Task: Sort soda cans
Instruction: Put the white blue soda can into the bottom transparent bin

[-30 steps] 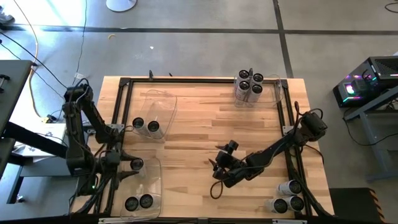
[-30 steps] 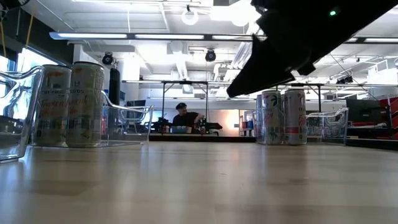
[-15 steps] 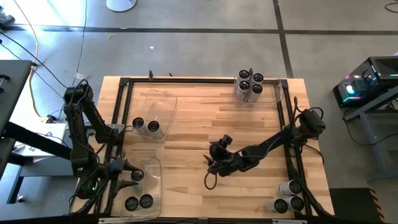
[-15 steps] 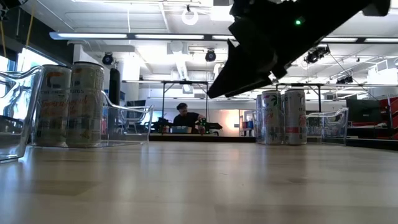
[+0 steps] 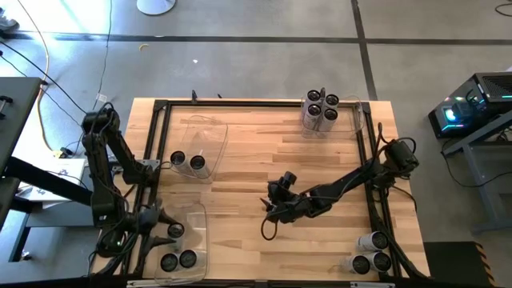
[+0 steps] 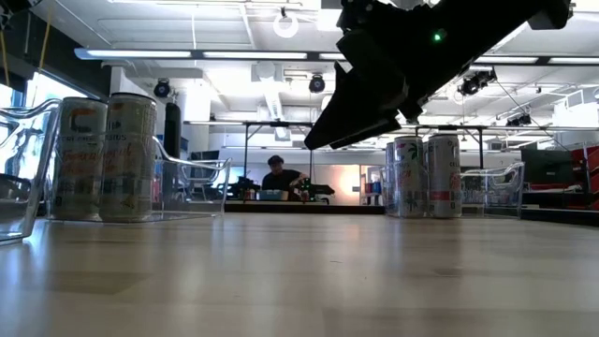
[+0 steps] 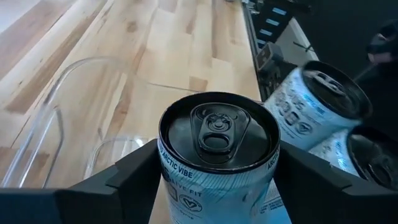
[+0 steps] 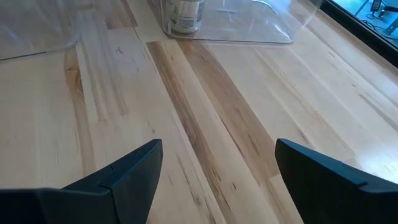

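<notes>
My left gripper (image 5: 166, 230) is at the table's near left, inside a clear bin (image 5: 198, 214), shut on a white soda can (image 7: 217, 134) with a dark top. Two more cans (image 5: 178, 260) stand in that bin and also show in the left wrist view (image 7: 317, 112). The far-left bin (image 5: 210, 132) holds two cans (image 5: 187, 162). Several cans (image 5: 320, 112) stand in the far-right bin. My right gripper (image 5: 272, 213) hangs open above the table's middle with nothing between its fingers. My left gripper has the can's round wall (image 7: 164, 171) just below the rim, between its two fingers (image 7: 134, 180), one on each side with no gap showing. The fingers come from the table's left, slanting a little down. The can stands upright; its base is hidden.
Three cans (image 5: 370, 253) sit at the near right, inside the black frame rail (image 5: 376, 210). Bare wood lies under and around my right gripper (image 8: 217, 162). A person sits in the room far beyond the table (image 6: 278, 178).
My left gripper has carried the can toward the near edge and down into the near-left bin, tipping as it went. My right gripper has swung toward the table's left, staying open above the wood.
</notes>
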You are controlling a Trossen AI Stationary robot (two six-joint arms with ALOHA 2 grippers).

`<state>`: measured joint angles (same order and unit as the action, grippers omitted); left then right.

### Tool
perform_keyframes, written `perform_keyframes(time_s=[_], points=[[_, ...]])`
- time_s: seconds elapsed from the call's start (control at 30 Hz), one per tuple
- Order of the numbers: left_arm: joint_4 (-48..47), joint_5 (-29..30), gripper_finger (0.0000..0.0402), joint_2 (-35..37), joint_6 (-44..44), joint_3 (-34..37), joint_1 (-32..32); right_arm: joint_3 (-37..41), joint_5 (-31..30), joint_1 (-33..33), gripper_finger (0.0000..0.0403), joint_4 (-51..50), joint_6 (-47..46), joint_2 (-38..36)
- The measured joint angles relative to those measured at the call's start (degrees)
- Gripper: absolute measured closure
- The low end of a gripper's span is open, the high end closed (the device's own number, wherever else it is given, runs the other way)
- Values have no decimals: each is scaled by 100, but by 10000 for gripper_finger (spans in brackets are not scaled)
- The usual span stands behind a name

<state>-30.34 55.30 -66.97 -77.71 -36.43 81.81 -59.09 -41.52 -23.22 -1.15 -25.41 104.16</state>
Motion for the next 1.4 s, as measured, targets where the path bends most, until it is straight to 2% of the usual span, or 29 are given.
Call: perform_keyframes(time_s=[0.3,0.5,0.7,1.0,1.2,1.4], points=[[1010,557,157,-542,1600,7,11,0,-2,49,96,-2,28,0],[1276,1030,159,-866,2195,1,326,0,0,147,96,13,-222,0],[1270,1190,151,-895,2144,3,596,0,120,363,96,15,-407,0],[1255,1050,126,-904,1927,3,595,0,349,449,96,20,-456,0],[1239,1028,123,-906,1578,3,593,0,358,444,96,20,-425,0],[1258,1032,122,-906,1733,7,578,0,407,444,96,18,-415,0]])
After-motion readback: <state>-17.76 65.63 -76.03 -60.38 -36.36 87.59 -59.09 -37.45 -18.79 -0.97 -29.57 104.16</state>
